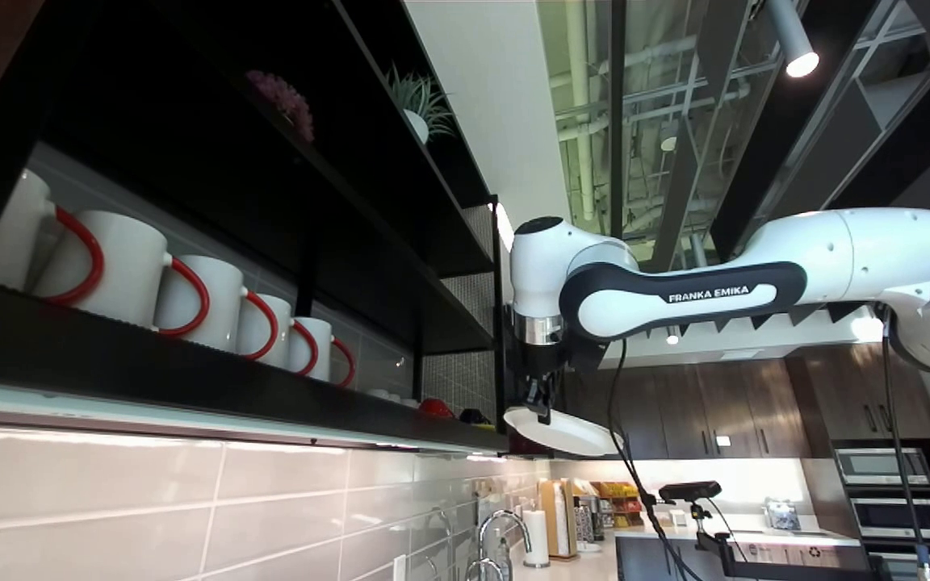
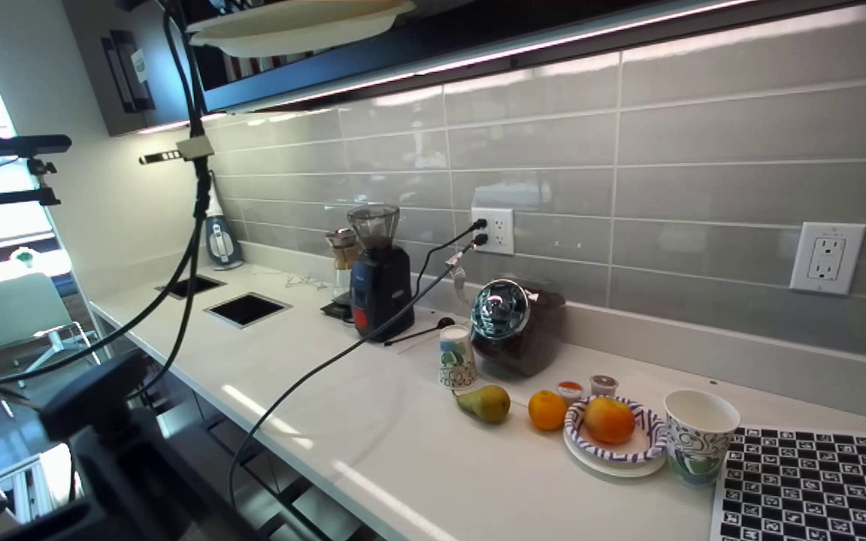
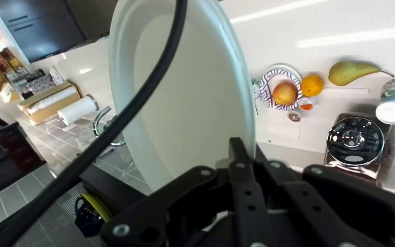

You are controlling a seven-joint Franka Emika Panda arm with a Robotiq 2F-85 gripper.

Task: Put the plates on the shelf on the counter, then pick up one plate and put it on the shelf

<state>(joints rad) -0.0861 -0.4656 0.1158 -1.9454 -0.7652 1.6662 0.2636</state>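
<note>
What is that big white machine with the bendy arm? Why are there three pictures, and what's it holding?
That's a robot arm, and the gripper at its end works like a hand. Two pictures were taken from outside the robot, from different places. The close-up was taken from its wrist, so you look out past the gripper. It is shut on the rim of a white plate, holding it tilted in the air near a black shelf. White mugs with red handles stand on that shelf. There is also a counter with a pear, an orange, a coffee grinder, two patterned paper cups and a blue-and-white bowl with a round reddish-yellow fruit in it, perhaps an apple.
</note>
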